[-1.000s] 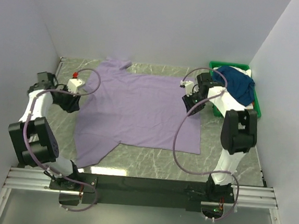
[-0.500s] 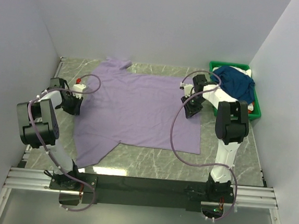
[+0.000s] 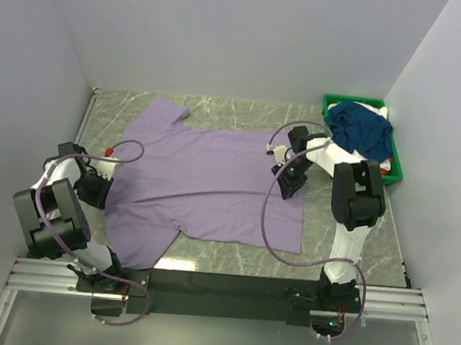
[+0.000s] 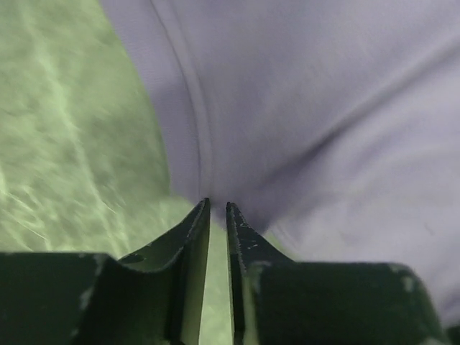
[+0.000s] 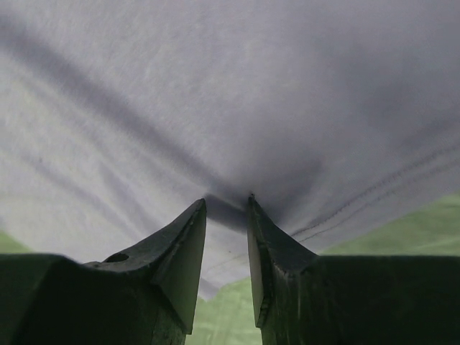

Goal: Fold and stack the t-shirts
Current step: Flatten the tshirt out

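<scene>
Evidently, the left tool [image 4: 218, 205] and the right tool [image 5: 227, 201] were each partly open at an opposite edge of the soft light lavender-purple cloth t-shirt [image 3: 205, 182], which lay spread across the green-grey marbled bench [image 3: 231, 257].

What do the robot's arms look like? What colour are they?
The left arm and right arm are chunky black joints linked by white tube-shaped pieces. A thin purple cable loops along each. The left gripper and right gripper each have two dark, pointy wedge fingers with small scuffs.
</scene>
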Available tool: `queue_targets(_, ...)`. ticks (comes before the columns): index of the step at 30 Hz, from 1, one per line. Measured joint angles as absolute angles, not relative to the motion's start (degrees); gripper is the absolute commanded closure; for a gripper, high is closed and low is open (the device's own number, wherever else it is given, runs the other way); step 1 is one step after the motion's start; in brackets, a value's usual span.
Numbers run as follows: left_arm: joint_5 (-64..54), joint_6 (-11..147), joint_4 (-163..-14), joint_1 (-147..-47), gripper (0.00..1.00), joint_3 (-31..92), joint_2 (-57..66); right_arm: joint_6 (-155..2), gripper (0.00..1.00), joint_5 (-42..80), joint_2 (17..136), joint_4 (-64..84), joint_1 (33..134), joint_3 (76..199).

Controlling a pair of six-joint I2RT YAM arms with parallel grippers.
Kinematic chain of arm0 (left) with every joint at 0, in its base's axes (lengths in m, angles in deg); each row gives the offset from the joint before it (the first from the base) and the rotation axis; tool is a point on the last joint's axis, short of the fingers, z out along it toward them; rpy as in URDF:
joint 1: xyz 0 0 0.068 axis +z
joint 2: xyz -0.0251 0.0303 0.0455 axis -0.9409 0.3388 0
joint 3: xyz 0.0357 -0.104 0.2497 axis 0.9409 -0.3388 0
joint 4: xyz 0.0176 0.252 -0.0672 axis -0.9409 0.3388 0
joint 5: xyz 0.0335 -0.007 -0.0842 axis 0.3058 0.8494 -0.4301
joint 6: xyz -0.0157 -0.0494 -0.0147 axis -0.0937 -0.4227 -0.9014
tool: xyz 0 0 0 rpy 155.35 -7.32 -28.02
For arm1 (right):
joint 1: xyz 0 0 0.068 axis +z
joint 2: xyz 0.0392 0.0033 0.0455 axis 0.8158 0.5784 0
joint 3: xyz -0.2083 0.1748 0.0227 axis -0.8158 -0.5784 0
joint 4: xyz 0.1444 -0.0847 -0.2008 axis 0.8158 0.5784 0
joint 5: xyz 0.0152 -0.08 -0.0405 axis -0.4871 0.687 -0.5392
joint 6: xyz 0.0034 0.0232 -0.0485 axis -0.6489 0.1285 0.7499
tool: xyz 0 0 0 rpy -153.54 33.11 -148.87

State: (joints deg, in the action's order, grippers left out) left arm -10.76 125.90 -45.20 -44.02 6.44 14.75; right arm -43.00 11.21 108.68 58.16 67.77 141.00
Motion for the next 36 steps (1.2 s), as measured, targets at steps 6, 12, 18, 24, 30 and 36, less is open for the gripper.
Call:
queue_targets(6,-16.35,126.64,-31.67,-43.98,0.53,21.13,16.44,-40.24,0.55,9.99,108.77,66.57,66.41,144.11)
queue_targets(12,-26.32,115.80,-36.63,-46.43,0.42,46.90,27.37,-44.50,0.48,10.14,113.47,65.54,61.65,166.27)
queue_targets(18,-27.81,100.89,-49.22,-52.35,0.36,60.19,42.51,-50.86,0.35,14.44,120.44,59.21,60.29,177.79)
queue_targets(24,-25.99,90.34,-58.75,-55.89,0.34,66.88,54.97,-55.91,0.37,18.53,128.31,53.79,60.29,179.89)
queue_targets(30,-23.39,86.60,-62.97,-58.19,0.32,72.96,63.30,-59.69,0.37,20.22,136.83,50.86,60.29,188.22)
queue_targets(36,-20.07,86.97,-64.80,-60.18,0.26,78.44,68.54,-61.11,0.35,21.07,138.82,48.54,60.31,191.06)
